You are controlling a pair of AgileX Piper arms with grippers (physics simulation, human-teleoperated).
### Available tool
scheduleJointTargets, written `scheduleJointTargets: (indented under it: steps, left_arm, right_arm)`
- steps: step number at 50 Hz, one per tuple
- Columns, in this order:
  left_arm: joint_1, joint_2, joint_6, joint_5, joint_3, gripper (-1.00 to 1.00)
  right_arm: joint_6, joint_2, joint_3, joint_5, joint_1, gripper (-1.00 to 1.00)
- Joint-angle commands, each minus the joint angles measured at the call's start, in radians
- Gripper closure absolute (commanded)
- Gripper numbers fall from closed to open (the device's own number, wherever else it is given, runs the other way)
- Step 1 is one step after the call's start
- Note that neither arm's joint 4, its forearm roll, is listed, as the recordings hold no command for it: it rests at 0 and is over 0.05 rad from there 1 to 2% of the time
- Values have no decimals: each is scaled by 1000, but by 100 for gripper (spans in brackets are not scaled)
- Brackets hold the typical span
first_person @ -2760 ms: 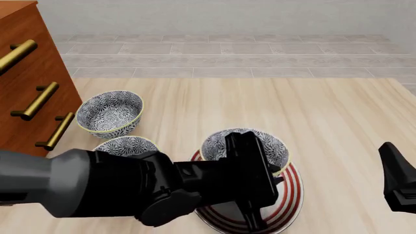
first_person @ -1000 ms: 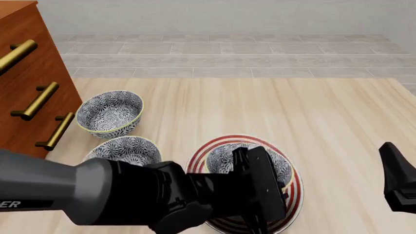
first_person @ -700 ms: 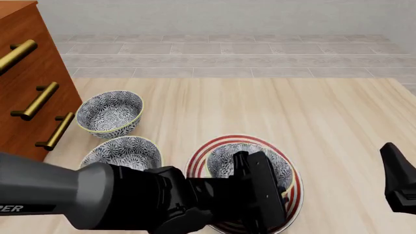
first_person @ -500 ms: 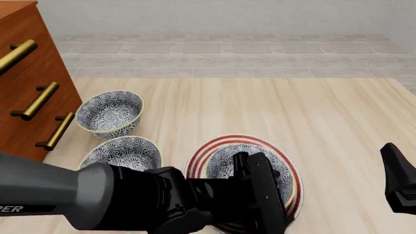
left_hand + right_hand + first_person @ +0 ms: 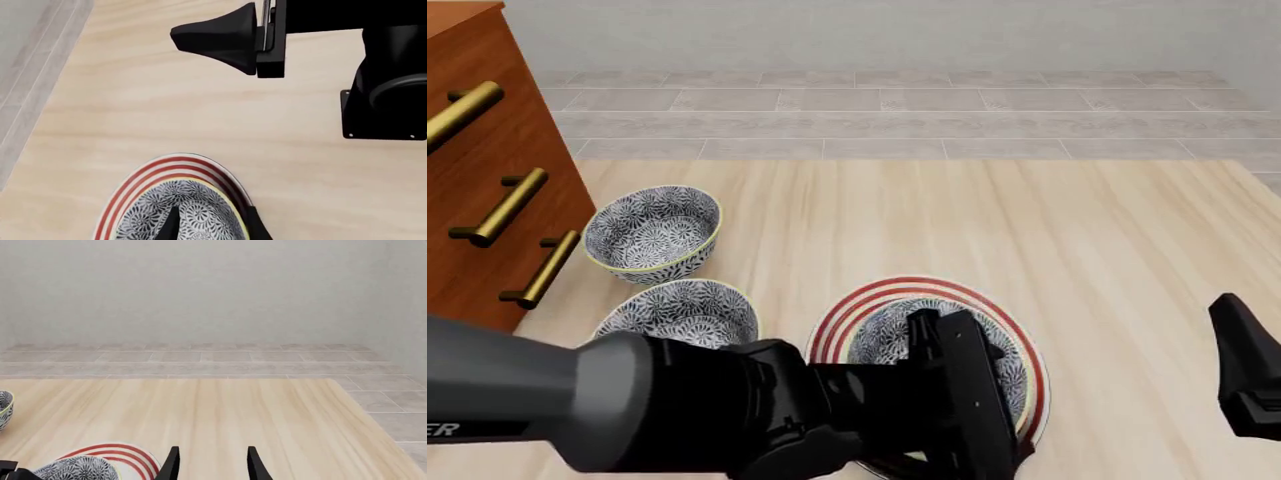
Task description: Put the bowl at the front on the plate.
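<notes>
Wooden table (image 5: 988, 210): left hand (image 5: 210, 225) astride bowl (image 5: 193, 212) rim.

Looks like a home dining corner, rendered: a pale wooden counter (image 5: 1068, 220), a brown wooden dresser (image 5: 487, 150) with brass handles (image 5: 505, 208), grey floor tiles (image 5: 894, 120), and patterned bowls (image 5: 651, 230) laid out.

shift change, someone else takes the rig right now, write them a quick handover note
Left gripper: fingers straddle the bowl's wall, one inside, one outside; whether they grip cannot be told.
Right gripper: open, empty, off to the right, clear of the plate.
The bowl sits inside the red rings of the plate; the arm hides its near side.
Two other bowls stand to the left by the wooden drawer unit.
Done: bowl appears placed.
Left: probably release, lift the left arm away, check it sits flat.
</notes>
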Motion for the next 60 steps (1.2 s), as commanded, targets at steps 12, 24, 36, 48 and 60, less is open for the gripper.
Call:
scheduleJointTargets:
  steps: [12, 24, 36, 48, 60]
  left_arm:
    - [-48, -96, -5, 59, -14, -100]
    - [-59, -212, -4, 128, -39, -100]
    - [-21, -351, 32, 209, -94, -100]
    - [91, -472, 59, 268, -188, -100]
    - [187, -569, -7, 294, -257, -100]
  right_arm:
    - [-6, 1, 0, -1, 4, -100]
    - [-20, 23, 1, -15, 10, -100]
    - [-35, 40, 0, -27, 14, -100]
    - [-39, 46, 1, -32, 13, -100]
    - [-47, 60, 1, -39, 18, -100]
